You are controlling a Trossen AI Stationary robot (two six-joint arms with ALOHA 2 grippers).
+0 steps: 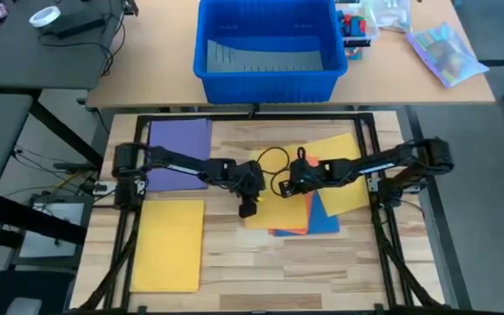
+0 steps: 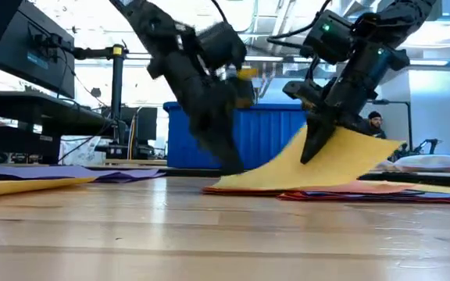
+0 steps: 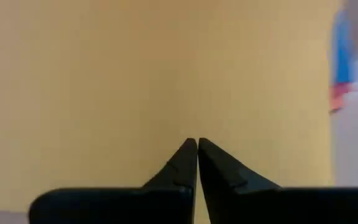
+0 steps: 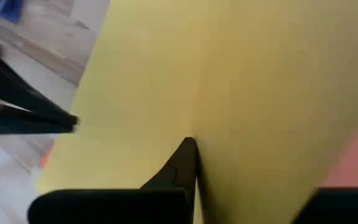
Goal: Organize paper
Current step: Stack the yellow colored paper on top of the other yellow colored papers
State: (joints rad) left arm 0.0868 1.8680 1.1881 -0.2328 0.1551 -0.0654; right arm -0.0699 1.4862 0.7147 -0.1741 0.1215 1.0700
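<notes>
A mixed pile lies right of the table's middle: a yellow sheet of paper (image 1: 344,175) on top, with orange (image 1: 289,223) and blue (image 1: 326,219) sheets under it. A purple sheet (image 1: 179,153) lies flat at the far left, and another yellow sheet (image 1: 169,243) lies flat at the near left. My right gripper (image 1: 285,186) is shut on the top yellow sheet (image 2: 350,160) and holds part of it raised. My left gripper (image 1: 248,208) is shut, its tips down at that sheet's low end (image 2: 237,181). My left gripper presses its shut fingertips (image 3: 196,144) down on the yellow sheet from above, near the end that lies on the pile (image 2: 233,178). My right gripper pinches the yellow sheet's edge (image 4: 199,163), one finger (image 4: 185,155) on top and the other hidden under the paper. The fingers slant down from the right. The held part is lifted, and the sheet curves down to the pile.
A big blue bin (image 1: 265,52) and a clear bag (image 1: 444,52) stand on the table beyond the far edge. A black cable loop (image 1: 272,160) lies between the arms. Bare wood (image 1: 269,271) shows along the near edge.
</notes>
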